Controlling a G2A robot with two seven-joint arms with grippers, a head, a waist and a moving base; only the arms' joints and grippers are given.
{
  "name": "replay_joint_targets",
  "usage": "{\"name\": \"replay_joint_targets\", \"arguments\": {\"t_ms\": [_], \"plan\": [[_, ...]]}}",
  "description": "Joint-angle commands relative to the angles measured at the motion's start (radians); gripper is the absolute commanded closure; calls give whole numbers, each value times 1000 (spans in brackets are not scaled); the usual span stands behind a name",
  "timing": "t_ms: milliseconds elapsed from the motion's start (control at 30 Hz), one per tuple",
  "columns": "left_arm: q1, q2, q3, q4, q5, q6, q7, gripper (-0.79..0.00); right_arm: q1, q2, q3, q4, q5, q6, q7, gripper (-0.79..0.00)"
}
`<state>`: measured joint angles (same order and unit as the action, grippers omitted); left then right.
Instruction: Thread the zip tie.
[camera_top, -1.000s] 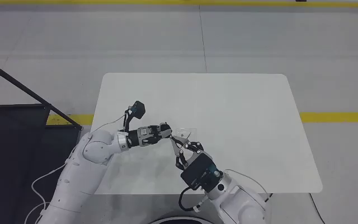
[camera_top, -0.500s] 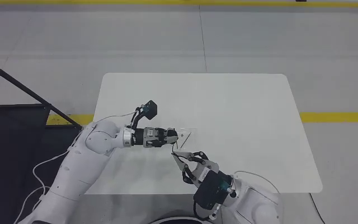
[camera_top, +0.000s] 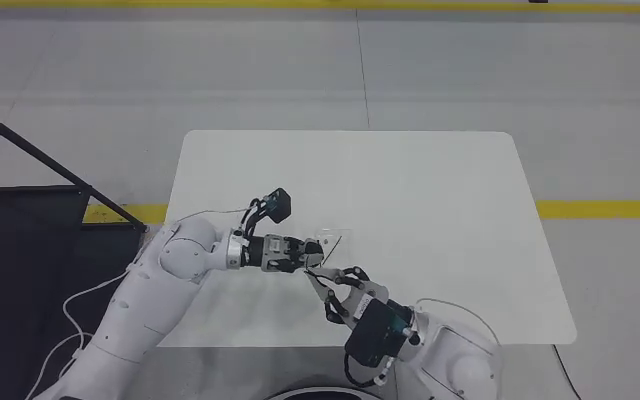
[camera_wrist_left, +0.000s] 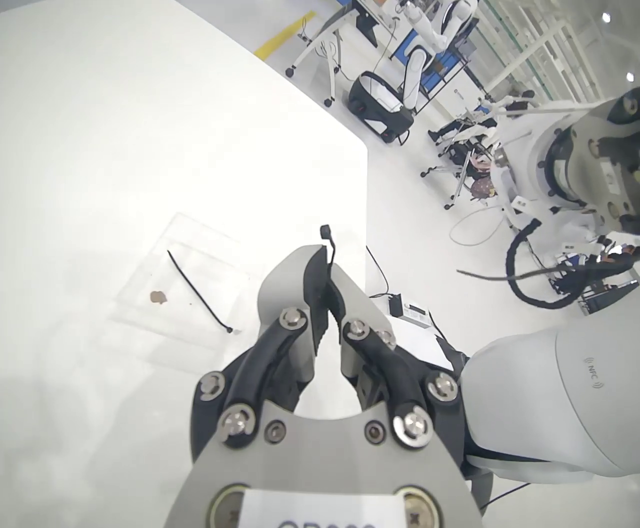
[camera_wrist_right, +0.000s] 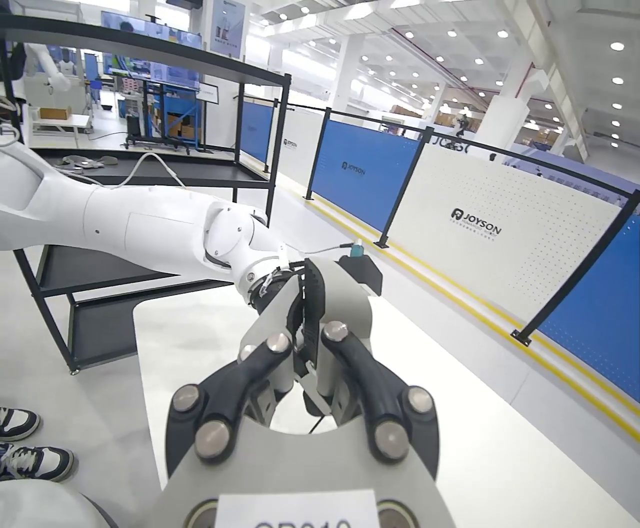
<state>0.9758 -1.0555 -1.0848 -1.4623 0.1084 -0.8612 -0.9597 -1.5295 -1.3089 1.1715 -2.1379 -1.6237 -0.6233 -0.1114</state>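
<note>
Left gripper (camera_wrist_left: 327, 265) is above the near-left part of the white table (camera_top: 430, 200), its fingers clamped narrow on a thin black zip tie (camera_wrist_left: 326, 231). The tie's square head pokes up just past the fingertips. The rest of the strap runs down between the pads and out of sight. Right gripper (camera_wrist_right: 305, 280) is just beside it on the side nearer the robot, the two tips almost meeting in the top view. Its fingers are pressed together with no gap, and a dark sliver shows in the seam. Cannot tell whether that sliver is the tie's tail. A spare tie (camera_wrist_left: 195, 290) lies flat on a clear plastic bag (camera_wrist_left: 210, 240) on the table, just beyond the grippers, with a small brown fleck (camera_wrist_left: 159, 297) beside it. Writing: a white sticker (camera_wrist_left: 320, 510) on the left gripper's base and another sticker (camera_wrist_right: 295, 510) on the right one, both with dark print cut off at the edge. The right arm's casing carries a small grey mark (camera_wrist_left: 592, 372). Blue fence panels (camera_wrist_right: 350, 165) and a white pegboard panel (camera_wrist_right: 500, 235) behind the table bear printed logos.
</note>
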Motion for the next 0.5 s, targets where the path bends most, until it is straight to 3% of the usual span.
{"name": "replay_joint_targets", "arguments": {"t_ms": [0, 467], "plan": [[-5, 7, 17, -6, -2, 1, 0, 0, 20, 3, 15, 38, -2, -3, -8, 0], [-48, 66, 95, 2, -38, -23, 24, 0, 29, 24, 32, 57, -60, -35, -71, 0]]}}
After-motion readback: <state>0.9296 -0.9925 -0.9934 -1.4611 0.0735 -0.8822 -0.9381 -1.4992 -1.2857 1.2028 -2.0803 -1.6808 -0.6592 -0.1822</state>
